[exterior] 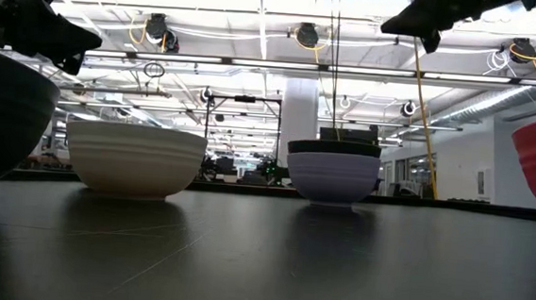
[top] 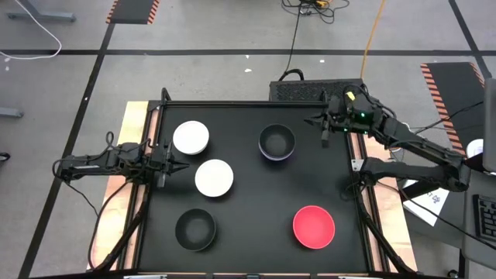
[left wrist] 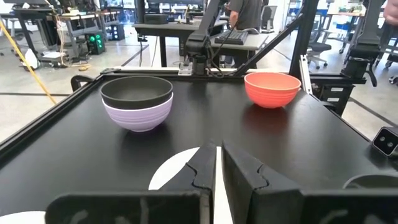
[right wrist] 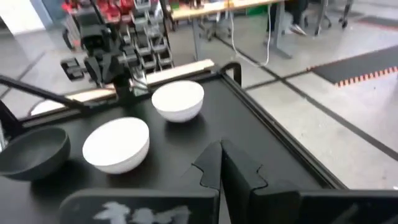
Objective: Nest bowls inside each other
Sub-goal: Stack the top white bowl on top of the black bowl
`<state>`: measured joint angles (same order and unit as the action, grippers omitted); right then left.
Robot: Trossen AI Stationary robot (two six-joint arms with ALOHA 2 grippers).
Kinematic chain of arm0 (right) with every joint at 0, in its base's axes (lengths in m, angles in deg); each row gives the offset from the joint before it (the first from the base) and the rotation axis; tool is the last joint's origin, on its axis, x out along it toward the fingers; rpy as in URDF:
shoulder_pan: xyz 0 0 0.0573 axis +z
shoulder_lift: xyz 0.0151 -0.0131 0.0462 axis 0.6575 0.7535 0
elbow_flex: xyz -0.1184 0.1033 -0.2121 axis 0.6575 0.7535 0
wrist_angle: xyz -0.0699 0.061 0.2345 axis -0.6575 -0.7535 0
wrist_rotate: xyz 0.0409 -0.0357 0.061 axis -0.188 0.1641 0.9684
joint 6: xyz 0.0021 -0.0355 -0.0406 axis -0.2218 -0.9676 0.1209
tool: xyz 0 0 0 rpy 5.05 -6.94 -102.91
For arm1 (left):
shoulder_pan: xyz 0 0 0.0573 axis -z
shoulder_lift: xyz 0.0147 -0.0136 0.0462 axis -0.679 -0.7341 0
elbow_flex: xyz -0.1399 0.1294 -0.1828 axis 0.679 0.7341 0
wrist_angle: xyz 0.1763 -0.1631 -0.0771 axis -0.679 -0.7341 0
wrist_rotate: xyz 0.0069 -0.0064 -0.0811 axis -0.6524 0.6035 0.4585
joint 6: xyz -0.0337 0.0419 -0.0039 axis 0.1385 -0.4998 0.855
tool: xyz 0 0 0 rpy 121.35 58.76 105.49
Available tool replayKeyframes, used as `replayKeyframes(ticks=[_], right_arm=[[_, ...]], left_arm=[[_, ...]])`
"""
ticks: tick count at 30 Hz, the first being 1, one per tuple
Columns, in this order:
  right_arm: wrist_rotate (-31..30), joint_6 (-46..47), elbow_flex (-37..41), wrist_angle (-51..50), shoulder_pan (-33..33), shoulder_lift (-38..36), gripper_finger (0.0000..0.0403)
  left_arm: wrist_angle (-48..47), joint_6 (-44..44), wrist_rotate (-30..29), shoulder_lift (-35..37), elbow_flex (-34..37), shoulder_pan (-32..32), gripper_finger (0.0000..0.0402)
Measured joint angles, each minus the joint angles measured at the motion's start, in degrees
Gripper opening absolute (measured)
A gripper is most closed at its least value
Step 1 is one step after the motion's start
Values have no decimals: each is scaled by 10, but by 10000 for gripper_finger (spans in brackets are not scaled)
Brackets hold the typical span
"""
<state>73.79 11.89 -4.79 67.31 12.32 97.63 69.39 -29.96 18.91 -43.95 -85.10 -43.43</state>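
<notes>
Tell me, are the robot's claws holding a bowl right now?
No. The left gripper and right gripper are both shut on nothing, above the table, clear of every bowl.

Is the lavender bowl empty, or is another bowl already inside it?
Not empty: a black bowl sits nested in the lavender bowl, its rim showing above.

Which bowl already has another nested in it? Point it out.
The purple bowl: a black bowl sits inside it. The others stand alone.

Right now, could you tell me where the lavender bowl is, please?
In the high view the lavender bowl sits right of centre at the table's far side, a black bowl nested inside it, up-table from the red bowl.
</notes>
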Motion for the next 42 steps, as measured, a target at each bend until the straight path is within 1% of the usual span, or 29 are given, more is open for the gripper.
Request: replayKeyframes(ticks=[3,7,9,13,16,24,25,29,34,38,42], right_arm=[[-30,11,32,23,11,-26,0],[-96,16,63,44,31,-43,0],[-109,17,77,58,43,-46,0],[-115,5,99,57,63,-46,0],[-115,-13,122,80,81,-56,0],[-113,-20,163,85,103,-131,0],[-109,-21,166,81,104,-144,0],[-27,-35,178,65,106,-190,0],[41,-18,197,60,106,-230,0],[38,20,217,60,106,-251,0],[28,26,243,73,106,-270,0]], left_arm=[[0,7,0,0,0,0,26],[-1,9,0,0,0,0,26],[-1,9,0,0,0,0,26],[-1,10,0,0,0,0,26],[-1,10,0,0,0,0,26],[-1,10,0,0,0,0,26],[-1,10,0,0,0,0,26],[-1,10,0,0,0,0,26],[-1,13,0,0,0,0,26],[-1,18,0,0,0,0,26],[-1,24,0,0,0,0,26]])
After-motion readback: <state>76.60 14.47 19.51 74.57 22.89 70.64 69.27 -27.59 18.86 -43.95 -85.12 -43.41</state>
